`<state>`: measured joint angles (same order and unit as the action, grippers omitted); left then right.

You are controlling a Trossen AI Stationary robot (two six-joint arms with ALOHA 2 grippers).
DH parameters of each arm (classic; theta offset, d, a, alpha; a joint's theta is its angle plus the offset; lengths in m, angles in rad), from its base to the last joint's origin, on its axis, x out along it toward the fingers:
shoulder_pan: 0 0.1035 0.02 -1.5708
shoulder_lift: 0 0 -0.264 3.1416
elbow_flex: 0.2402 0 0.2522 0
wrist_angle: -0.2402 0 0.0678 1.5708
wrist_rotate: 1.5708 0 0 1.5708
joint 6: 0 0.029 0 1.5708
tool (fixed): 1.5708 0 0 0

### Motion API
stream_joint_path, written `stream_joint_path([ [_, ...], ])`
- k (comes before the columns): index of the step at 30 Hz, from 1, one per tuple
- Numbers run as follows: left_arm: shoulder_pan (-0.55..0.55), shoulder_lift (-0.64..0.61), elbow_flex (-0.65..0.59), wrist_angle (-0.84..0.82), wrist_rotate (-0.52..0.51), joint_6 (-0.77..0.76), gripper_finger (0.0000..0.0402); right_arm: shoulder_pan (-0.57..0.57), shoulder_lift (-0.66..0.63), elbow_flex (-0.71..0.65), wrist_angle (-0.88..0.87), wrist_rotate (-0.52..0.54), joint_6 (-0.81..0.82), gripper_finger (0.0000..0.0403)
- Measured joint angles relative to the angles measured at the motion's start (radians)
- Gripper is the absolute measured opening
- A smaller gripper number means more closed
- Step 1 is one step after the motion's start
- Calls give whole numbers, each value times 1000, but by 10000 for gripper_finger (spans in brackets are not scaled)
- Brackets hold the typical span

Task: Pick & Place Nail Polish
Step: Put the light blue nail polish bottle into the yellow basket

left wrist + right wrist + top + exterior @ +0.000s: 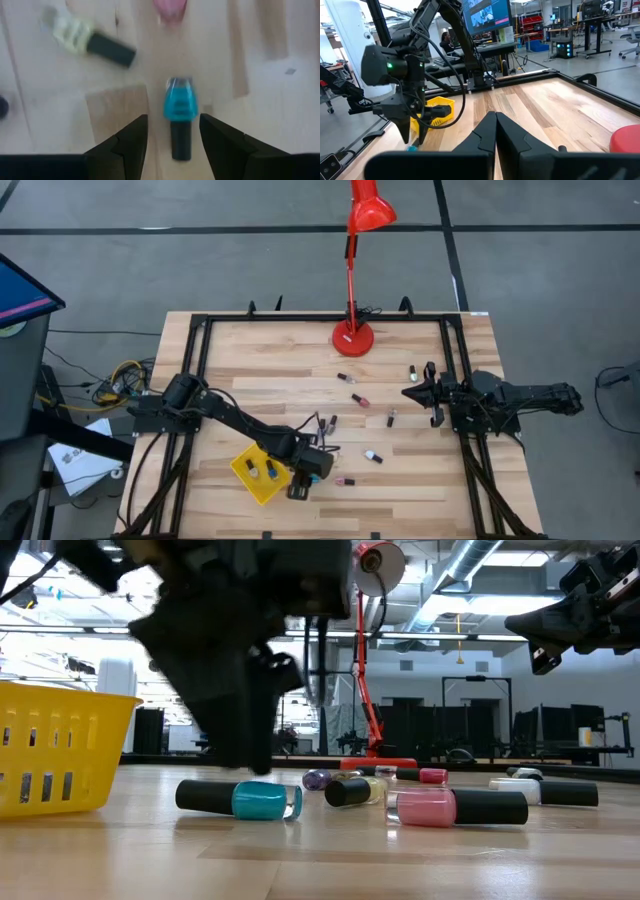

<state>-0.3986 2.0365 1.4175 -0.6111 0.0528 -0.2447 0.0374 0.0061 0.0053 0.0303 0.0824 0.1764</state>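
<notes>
My left jaws hang over the near part of the desk (300, 350), one finger (125, 145) on either side of a bottle (180, 107) lying flat. The basket (262, 472) sits just beside them, two bottles inside. More bottles (360, 399) lie scattered mid-desk. The lamp (353, 337) stands at the far edge. My right jaws wait near the desk's right side.

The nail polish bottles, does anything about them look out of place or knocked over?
Yes. Most nail polish bottles lie tipped on their sides, scattered over the table, including the teal bottle between the left gripper's open fingers. Only two sit in the yellow basket.
</notes>
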Motion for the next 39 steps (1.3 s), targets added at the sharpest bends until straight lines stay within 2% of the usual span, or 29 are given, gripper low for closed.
stream_joint_path([
  [13,-11,0,-40,42,-6,46,174,0,0,0,0,0,0,0],
  [19,-10,-1,-94,113,44,57,149,0,0,0,0,0,0,0],
  [27,-8,-3,-107,125,47,75,137,0,0,0,0,0,0,0],
  [30,-7,-3,-108,123,43,89,117,0,0,0,0,0,0,0],
  [36,-3,-3,-109,123,40,87,47,0,0,0,0,0,0,0],
  [39,-2,-3,-109,126,44,85,46,0,0,0,0,0,0,0],
])
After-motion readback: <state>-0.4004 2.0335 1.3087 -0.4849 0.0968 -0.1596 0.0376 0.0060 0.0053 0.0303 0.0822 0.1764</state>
